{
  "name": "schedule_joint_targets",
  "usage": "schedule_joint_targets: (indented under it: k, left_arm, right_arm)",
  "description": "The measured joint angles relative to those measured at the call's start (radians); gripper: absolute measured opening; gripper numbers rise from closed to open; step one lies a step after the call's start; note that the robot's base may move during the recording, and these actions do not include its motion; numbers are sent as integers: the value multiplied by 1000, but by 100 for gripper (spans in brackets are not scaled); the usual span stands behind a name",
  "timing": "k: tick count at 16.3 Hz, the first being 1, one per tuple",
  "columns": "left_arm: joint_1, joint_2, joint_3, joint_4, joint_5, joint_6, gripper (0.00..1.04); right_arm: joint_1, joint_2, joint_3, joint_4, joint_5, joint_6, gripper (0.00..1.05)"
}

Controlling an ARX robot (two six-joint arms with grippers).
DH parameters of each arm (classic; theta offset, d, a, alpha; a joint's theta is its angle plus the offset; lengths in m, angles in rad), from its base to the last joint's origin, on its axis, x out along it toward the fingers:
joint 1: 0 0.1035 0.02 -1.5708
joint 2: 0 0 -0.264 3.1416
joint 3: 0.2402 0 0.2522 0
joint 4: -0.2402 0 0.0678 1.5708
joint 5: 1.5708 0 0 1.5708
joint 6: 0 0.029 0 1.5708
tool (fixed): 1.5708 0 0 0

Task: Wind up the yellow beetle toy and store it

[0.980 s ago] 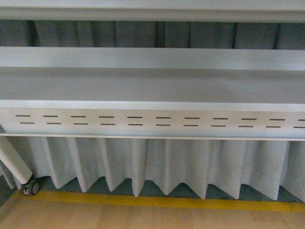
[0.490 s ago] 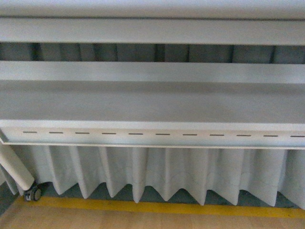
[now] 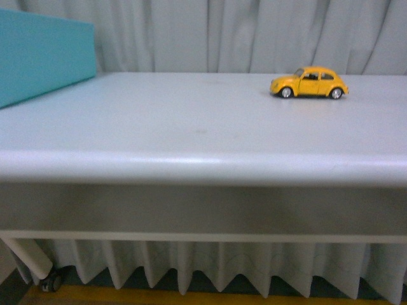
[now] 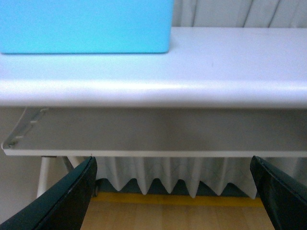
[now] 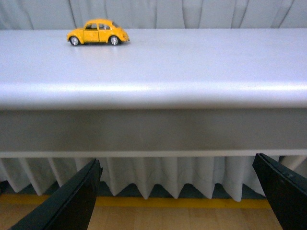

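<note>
Change since a half-second ago: the front camera's sight has climbed from a slotted white rail and the shelf above it to the top of the bench [image 3: 191, 127]. The toy and the box, unseen earlier, have come into view.
Count: one yellow beetle toy [image 3: 310, 82], one turquoise box [image 3: 38, 57], one bench, one caster wheel [image 3: 49, 281] and two pincers, each seen only by its own wrist camera.
Left pincer [image 4: 175, 194]: jaws spread wide, holding nothing and touching nothing; it sits lower than the bench top, out in front of the rounded front edge.
Right pincer [image 5: 177, 196]: jaws likewise wide apart, empty and clear of everything, also below the bench top and short of its edge.
Toy: upright on its four wheels, side-on, on the bench top; higher than the right pincer and well beyond it, about midway from front to back.
Box: on the bench top, ahead of and above the left pincer, well apart from it and from the toy.
Backdrop: a pale pleated curtain [image 3: 254, 32] behind the bench; a yellow floor stripe [image 3: 191, 295] beneath it.
</note>
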Motion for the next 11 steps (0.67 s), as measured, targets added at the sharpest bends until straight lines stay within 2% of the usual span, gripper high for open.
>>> schedule_joint_targets:
  k: [11]
  left_arm:
    - [0, 0, 0, 2, 1, 0, 98]
  right_arm:
    - [0, 0, 0, 0, 0, 1, 98]
